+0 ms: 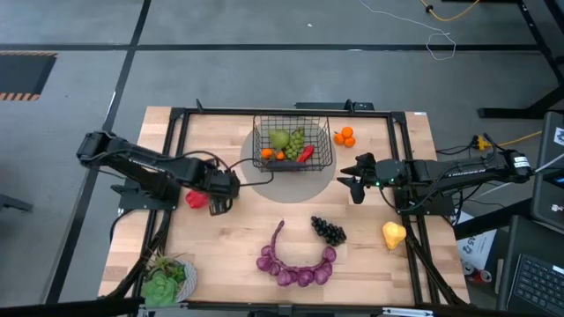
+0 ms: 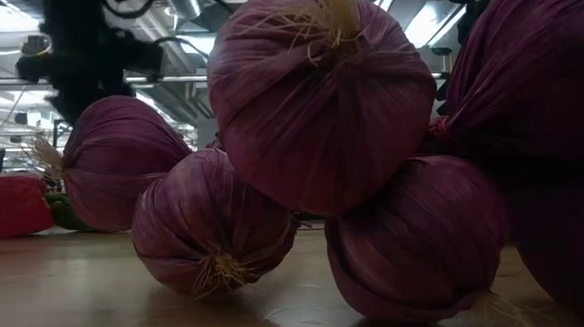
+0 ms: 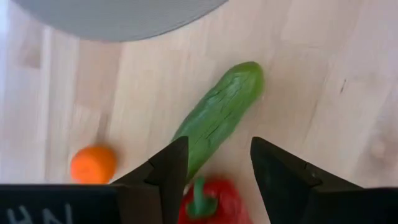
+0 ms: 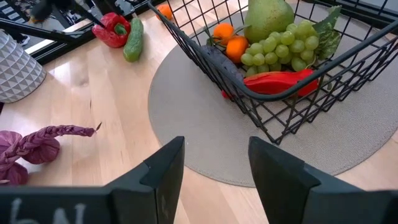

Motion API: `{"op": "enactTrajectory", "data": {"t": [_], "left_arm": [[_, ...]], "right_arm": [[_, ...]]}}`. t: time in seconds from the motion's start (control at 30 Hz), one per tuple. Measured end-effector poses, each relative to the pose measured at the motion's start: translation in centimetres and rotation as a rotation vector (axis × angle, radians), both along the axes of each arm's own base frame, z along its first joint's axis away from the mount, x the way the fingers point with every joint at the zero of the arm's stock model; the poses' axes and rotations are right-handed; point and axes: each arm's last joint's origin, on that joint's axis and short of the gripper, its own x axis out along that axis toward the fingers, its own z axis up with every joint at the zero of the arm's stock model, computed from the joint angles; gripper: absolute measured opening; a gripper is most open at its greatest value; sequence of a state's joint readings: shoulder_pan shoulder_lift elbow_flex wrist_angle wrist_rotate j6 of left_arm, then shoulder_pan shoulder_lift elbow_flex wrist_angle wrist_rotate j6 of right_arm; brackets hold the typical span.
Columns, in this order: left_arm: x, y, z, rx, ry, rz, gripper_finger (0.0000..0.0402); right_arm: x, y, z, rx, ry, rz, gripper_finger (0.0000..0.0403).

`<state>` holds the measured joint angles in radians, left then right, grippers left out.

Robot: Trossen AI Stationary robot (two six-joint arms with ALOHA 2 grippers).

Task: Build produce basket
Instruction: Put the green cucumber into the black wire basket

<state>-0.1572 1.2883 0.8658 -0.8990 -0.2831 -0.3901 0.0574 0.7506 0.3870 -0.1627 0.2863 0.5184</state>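
Observation:
The black wire basket (image 1: 293, 145) stands on a round grey mat (image 1: 291, 180) and holds a green pear (image 4: 267, 17), green grapes (image 4: 280, 43), oranges, a red pepper (image 4: 280, 81) and an aubergine. My left gripper (image 1: 220, 198) is open and points down just above a second red pepper (image 3: 208, 202), whose green stem shows between the fingers. That pepper lies on the table beside a cucumber (image 3: 221, 115) and an orange (image 3: 93, 163). My right gripper (image 4: 214, 171) is open with nothing between its fingers, over the mat's edge to the right of the basket.
Three oranges (image 1: 344, 136) lie right of the basket. Dark grapes (image 1: 328, 230), a yellow pear (image 1: 393, 234) and the purple string of onions (image 1: 295, 264) lie toward the near edge. A lettuce (image 1: 167, 280) sits at the near left corner. A black frame (image 1: 176, 119) borders the table.

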Motion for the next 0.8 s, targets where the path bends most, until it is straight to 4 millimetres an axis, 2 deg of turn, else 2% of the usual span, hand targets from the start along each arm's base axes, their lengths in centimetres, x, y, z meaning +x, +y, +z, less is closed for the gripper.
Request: {"op": "enactTrajectory", "data": {"t": [0.23,0.33,0.57,0.8], "left_arm": [[-0.3,0.0,-3.4,0.029,-0.023,-0.031,0.0170],[0.0,0.0,-3.4,0.088,-0.042,-0.064,0.0170],[-0.1,0.0,-3.6,0.099,0.008,-0.201,0.0169],[-1.0,0.2,-5.5,0.123,0.047,-0.271,0.0169]], "right_arm": [[0.0,0.0,0.0,0.000,0.000,0.000,0.0181],[0.0,0.0,0.0,-0.001,0.000,0.000,0.0181],[0.0,0.0,0.0,0.001,0.000,0.000,0.0181],[0.0,0.0,0.0,0.001,-0.001,0.000,0.0181]]}}
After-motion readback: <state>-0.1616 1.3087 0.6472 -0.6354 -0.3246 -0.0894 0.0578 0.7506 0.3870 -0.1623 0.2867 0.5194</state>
